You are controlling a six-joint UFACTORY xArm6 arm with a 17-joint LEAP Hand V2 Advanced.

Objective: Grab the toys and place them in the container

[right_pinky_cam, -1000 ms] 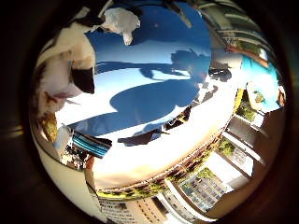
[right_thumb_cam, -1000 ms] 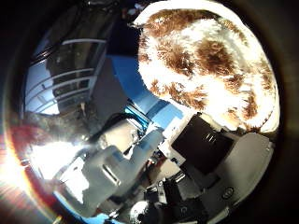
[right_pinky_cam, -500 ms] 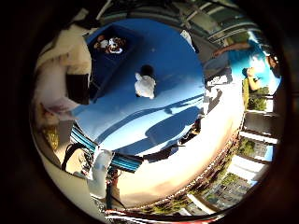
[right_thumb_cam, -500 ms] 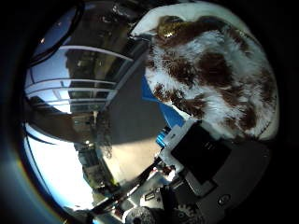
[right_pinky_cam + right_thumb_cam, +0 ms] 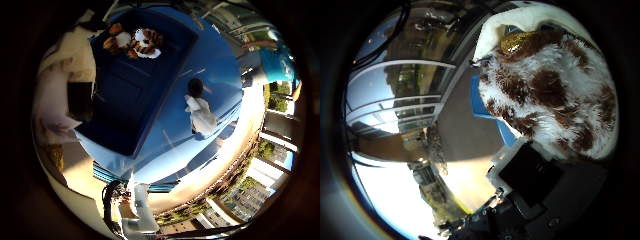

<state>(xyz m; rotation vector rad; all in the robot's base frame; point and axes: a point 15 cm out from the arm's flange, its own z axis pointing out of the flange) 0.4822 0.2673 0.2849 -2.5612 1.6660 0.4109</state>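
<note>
Thumb-side palm view is nearly filled, across its upper right, by a brown-and-white plush toy (image 5: 555, 95) that sits right against my palm; a golden-yellow patch shows near the top of it. Below the toy, at the lower right of that frame, black and white parts of my hand (image 5: 535, 185) press up against the fur, so my fingers are wrapped on the toy, grasping it close. To the left of the toy I see railings, glass and sunlit ground.

From the little-finger side my palm looks down from well above a blue table (image 5: 220, 75). A dark blue container (image 5: 125, 95) lies on it, in the upper left of the frame, and a striped tiger toy (image 5: 137, 42) lies inside the container near its far end. A white toy with a dark head (image 5: 199, 110) lies on the bare blue table beside the container, apart from it, right of the frame's centre. At the left edge of this frame a pale furry mass with a dark patch bulges in; I cannot tell for sure what it is.
</note>
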